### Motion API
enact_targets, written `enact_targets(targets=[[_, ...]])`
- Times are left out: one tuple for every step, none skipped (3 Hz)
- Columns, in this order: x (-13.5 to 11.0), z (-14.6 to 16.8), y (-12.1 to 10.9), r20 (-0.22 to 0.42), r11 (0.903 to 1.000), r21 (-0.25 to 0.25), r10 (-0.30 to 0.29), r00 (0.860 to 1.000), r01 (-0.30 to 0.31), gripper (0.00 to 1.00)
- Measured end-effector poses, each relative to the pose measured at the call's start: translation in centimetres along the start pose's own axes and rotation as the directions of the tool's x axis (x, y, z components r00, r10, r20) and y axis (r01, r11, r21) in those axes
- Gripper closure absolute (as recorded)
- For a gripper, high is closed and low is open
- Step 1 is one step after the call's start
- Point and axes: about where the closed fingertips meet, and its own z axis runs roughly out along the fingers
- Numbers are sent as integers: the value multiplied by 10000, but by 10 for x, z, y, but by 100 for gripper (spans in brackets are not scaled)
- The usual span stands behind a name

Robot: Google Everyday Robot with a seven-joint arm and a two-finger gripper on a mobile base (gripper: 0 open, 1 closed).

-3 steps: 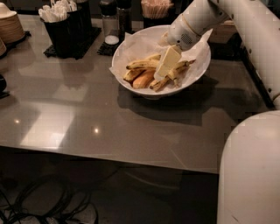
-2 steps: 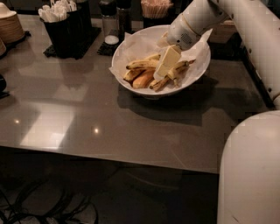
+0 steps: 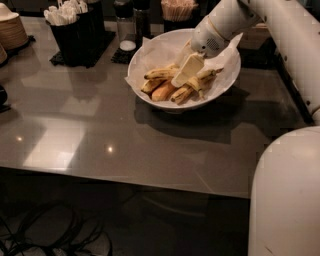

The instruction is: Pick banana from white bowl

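The white bowl [image 3: 227,82], lined with crinkled white paper, stands at the back right of the grey table [image 3: 90,135]. Several yellow, brown-spotted bananas [image 3: 162,73] lie in a pile in it, with one orange-brown one [image 3: 163,91] at the front. My gripper [image 3: 186,71] reaches down into the bowl from the upper right, its cream tip resting among the bananas at the pile's middle. The white arm [image 3: 225,22] behind it hides the bowl's far rim.
A black caddy with white utensils [image 3: 70,30] stands at the back left, with dark shakers [image 3: 131,22] and a straw holder [image 3: 177,10] behind the bowl. Stacked brown bowls [image 3: 11,30] are at the far left. My white body [image 3: 287,195] fills the lower right. Cables lie on the floor.
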Motion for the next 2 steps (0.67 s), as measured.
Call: enact_targets(targets=[[2,7,-3,37,9999,-51,103,9999,-103,24],[7,17,-8,89,9996,-165,247,9997,-246,25]])
